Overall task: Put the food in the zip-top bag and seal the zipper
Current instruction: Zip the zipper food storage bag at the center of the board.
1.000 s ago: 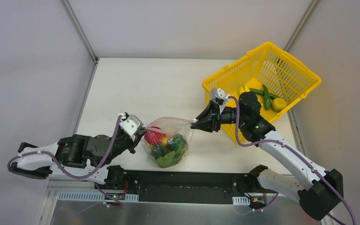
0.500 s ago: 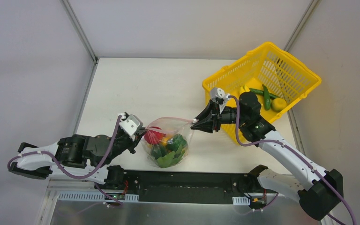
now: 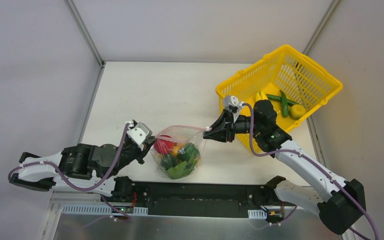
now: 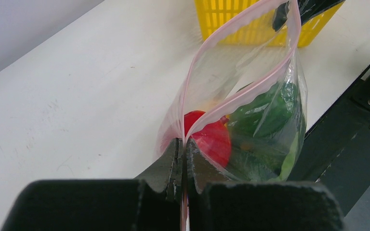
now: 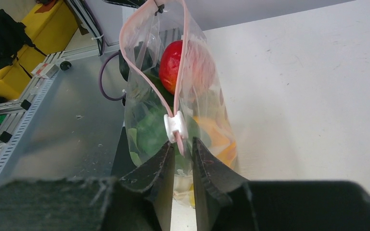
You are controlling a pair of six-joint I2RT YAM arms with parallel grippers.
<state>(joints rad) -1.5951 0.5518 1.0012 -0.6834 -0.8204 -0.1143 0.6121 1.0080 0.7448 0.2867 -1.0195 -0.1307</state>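
The zip-top bag (image 3: 177, 157) sits at the desk's (image 3: 150, 95) near edge with the food (image 4: 212, 139) inside and its mouth gaping. Its zipper (image 3: 182, 127) runs claw to claw: the left claw (image 4: 183, 144) is clenched on one end, and the right claw (image 5: 182, 144) straddles the other behind the white slider (image 5: 175, 129), pinch unclear, so the slider must travel toward the left claw

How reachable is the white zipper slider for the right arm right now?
Probably yes: the white slider sits on the zipper right at the tips of the right gripper, nothing between; the left gripper pins the far end.
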